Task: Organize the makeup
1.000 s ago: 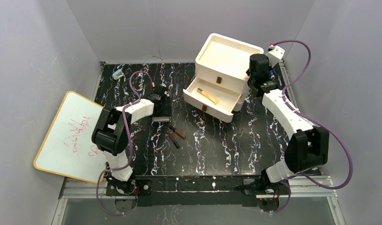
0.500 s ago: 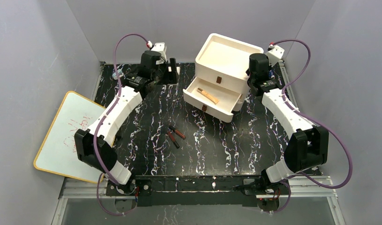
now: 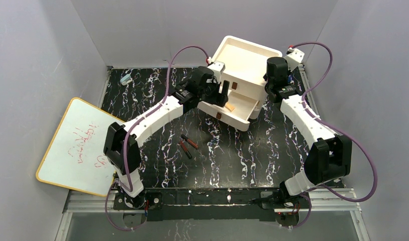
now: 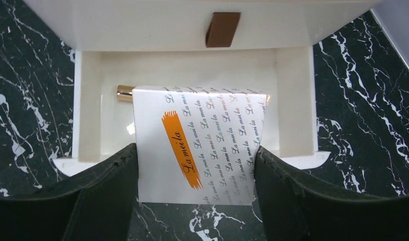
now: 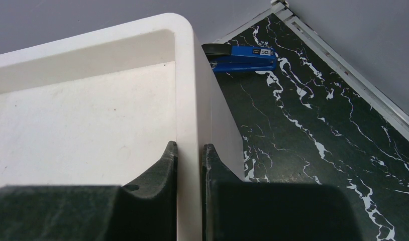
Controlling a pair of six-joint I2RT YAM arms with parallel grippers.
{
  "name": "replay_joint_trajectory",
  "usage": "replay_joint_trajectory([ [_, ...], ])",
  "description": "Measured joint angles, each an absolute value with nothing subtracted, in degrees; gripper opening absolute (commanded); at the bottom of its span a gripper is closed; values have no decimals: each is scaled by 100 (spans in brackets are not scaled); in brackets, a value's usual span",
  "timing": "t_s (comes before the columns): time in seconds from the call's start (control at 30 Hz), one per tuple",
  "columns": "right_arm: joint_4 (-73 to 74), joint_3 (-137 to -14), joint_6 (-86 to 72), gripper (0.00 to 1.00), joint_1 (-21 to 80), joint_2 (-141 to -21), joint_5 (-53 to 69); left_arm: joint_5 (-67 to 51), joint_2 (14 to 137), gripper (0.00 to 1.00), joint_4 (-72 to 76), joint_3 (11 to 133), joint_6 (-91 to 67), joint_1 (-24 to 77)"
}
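The left gripper (image 4: 195,159) clamps the printed white packet (image 4: 202,120) between its fingers, just ahead over the open drawer (image 4: 294,100). A gold-capped tube (image 4: 124,92) lies in the drawer beyond the packet. The right gripper (image 5: 190,150) pinches the box rim (image 5: 185,70).

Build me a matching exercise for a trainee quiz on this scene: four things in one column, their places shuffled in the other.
Things:
1. packet
2. tube
3. pencils
4. stapler

Places:
A. on the open table, apart from the box
B. beside a corner of the box
C. lying in the open drawer
D. held by the left gripper

Pairs: 1-D, 2-C, 3-A, 4-B.
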State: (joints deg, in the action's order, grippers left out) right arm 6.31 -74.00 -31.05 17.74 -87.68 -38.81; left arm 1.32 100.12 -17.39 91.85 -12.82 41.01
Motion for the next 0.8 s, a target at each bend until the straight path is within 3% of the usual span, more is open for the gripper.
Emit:
replay_joint_trajectory([
  [0.63, 545, -7332, -3105, 1, 1774, -8742, -3876, 646, 11207, 0, -834, 9201, -738, 4372],
  [0.67, 545, -7332, -3105, 1, 1774, -8742, -3876, 663, 11297, 4, -867, 9203, -720, 4372],
  [0.7, 550, -7330, -3100, 1, 1774, -8742, -3876, 687, 11367, 16, -897, 9227, -655, 4375],
  [0.73, 550, -7325, -3100, 1, 1774, -8742, -3870, 705, 11417, 41, -947, 9301, -646, 4375],
  [0.77, 537, -7325, -3100, 1, 1774, -8744, -3859, 709, 11476, 77, -1022, 9402, -646, 4375],
  [0.8, 528, -7328, -3096, 1, 1774, -8746, -3859, 738, 11522, 90, -1114, 9520, -644, 4375],
])
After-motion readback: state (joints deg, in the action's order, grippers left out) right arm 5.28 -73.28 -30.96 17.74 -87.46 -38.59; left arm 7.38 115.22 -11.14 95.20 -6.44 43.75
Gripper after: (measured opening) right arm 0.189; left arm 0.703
